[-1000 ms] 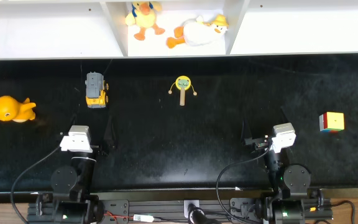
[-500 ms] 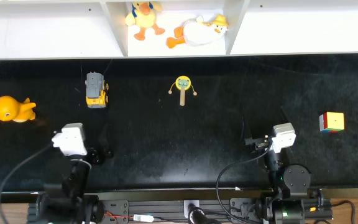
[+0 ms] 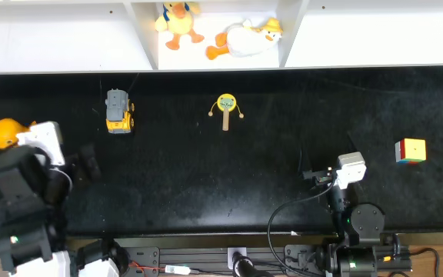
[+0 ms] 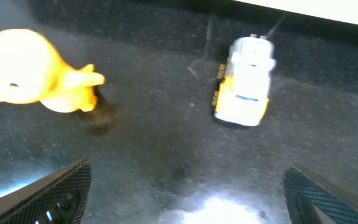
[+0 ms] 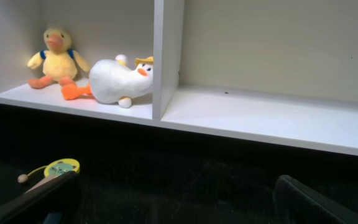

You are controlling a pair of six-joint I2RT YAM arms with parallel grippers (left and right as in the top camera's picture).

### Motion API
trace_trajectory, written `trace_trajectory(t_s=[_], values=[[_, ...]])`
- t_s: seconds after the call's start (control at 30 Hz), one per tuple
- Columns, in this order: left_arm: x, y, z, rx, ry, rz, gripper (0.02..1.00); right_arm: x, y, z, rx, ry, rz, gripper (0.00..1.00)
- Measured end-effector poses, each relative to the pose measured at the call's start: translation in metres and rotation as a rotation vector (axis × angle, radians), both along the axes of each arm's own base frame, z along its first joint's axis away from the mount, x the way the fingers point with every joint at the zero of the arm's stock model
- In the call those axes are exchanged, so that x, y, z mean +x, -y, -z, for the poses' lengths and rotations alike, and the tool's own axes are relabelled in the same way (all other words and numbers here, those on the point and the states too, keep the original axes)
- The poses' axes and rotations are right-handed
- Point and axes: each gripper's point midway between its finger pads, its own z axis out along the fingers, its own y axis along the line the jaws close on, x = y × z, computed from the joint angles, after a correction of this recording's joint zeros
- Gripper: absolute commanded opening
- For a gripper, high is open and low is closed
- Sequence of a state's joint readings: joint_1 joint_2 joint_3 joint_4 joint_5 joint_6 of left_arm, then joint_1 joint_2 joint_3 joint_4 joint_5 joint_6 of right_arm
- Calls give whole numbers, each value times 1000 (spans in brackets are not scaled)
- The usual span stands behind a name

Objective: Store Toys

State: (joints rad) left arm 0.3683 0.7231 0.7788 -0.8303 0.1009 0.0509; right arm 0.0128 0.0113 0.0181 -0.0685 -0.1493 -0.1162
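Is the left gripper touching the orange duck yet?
Apart. The left wrist view shows bare mat between the duck and the open left gripper.

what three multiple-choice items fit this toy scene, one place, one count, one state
1. Where is the white plush goose? A) middle white shelf compartment B) right compartment C) in a claw
2. How many toys lie on the black table? A) two B) four C) six
3. The left claw is: A) shut on a toy B) open, empty C) shut, empty
1A: it lies beside the yellow plush duck there. 2B: orange rubber duck, yellow toy truck, green rattle drum, multicoloured cube. 3B: it gapes wide with nothing inside.
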Motion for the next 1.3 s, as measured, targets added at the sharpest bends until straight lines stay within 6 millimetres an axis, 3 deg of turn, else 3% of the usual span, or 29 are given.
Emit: trace_trajectory(t_s=[0.33, 0.6, 0.87, 1.3], values=[[-11, -61, 6, 20, 3, -47, 993, 0, 0, 0, 0, 0, 0, 996], [-19, -122, 14, 38, -8, -171, 998, 0, 0, 0, -1, 0, 0, 996], [5, -155, 14, 66, -10, -142, 998, 0, 0, 0, 0, 0, 0, 996], [28, -179, 73, 55, -113, -31, 998, 0, 0, 0, 0, 0, 0, 996]])
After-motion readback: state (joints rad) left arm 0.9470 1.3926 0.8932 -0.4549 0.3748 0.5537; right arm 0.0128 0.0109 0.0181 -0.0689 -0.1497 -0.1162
